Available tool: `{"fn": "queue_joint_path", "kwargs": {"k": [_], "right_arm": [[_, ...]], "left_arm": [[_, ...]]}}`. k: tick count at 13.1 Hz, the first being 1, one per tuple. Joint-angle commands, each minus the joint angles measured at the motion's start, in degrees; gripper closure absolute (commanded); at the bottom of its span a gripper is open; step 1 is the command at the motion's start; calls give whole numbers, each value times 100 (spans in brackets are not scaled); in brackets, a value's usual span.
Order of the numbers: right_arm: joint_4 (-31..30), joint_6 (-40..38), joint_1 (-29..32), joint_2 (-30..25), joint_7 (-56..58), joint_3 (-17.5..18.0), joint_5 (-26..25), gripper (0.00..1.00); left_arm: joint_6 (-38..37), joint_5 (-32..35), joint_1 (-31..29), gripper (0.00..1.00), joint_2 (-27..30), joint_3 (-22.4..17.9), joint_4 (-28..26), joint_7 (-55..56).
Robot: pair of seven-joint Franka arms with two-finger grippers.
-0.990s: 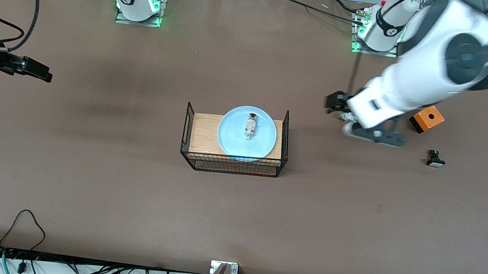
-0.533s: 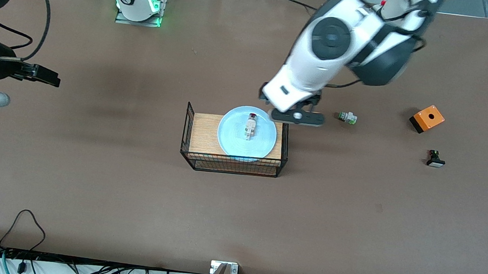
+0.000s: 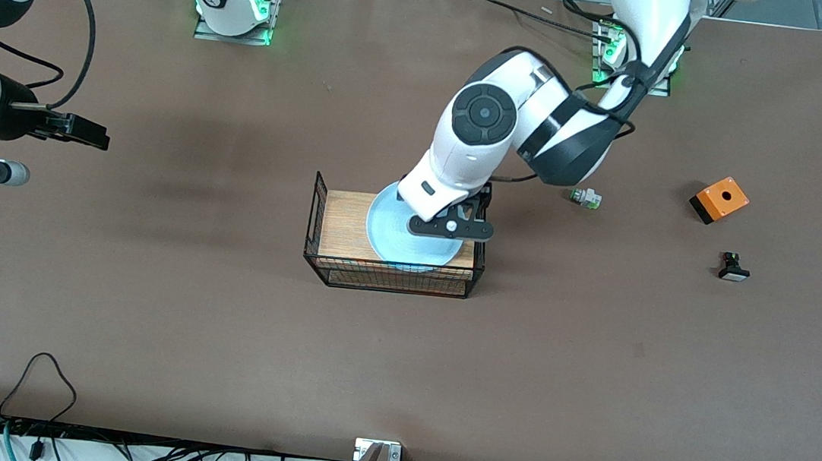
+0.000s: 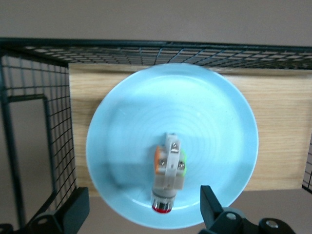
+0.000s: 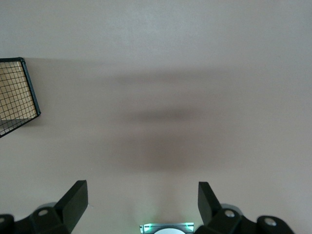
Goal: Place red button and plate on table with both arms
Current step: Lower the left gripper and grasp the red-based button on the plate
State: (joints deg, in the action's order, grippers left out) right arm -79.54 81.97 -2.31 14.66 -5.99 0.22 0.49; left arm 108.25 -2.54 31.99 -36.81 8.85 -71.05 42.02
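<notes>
The pale blue plate (image 3: 383, 232) lies on the wood-topped black wire rack (image 3: 320, 221) in the middle of the brown table (image 3: 217, 332). My left gripper (image 3: 450, 224) hovers over the plate and hides the red button in the front view. In the left wrist view the red button (image 4: 168, 178) lies on its side on the plate (image 4: 195, 107). The left gripper (image 4: 145, 210) is open and empty there, with one finger on each side of the button and clear of it. My right gripper (image 3: 79, 128) is open and empty (image 5: 141, 197) over bare table toward the right arm's end.
A green-capped switch (image 3: 584, 198), an orange box (image 3: 720, 200) and a black white-capped button (image 3: 733, 267) lie on the table toward the left arm's end. The rack has raised wire ends (image 4: 34, 122). One corner of the rack (image 5: 17, 97) shows in the right wrist view.
My left arm has swung from over the green-capped switch to over the plate on the rack, and now covers the red button in the front view. My right gripper has drifted slightly toward the rack.
</notes>
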Motion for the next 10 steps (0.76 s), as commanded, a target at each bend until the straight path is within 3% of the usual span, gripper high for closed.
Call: {"fn": "queue_joint_path", "kwargs": {"k": [1,7,10], "right_arm": [[106,11,38,107,2,4,-22,0],[97,416,-181,266,-50,22,83,0],[106,678,-252,301,-86,31,92,0]], "left_arm": [[187,105,141,0,-300,-59,285,-53],[337,316,263,0,-467,-50,197,-256],[337,325,299,12,-547,-41,189,-264]]}}
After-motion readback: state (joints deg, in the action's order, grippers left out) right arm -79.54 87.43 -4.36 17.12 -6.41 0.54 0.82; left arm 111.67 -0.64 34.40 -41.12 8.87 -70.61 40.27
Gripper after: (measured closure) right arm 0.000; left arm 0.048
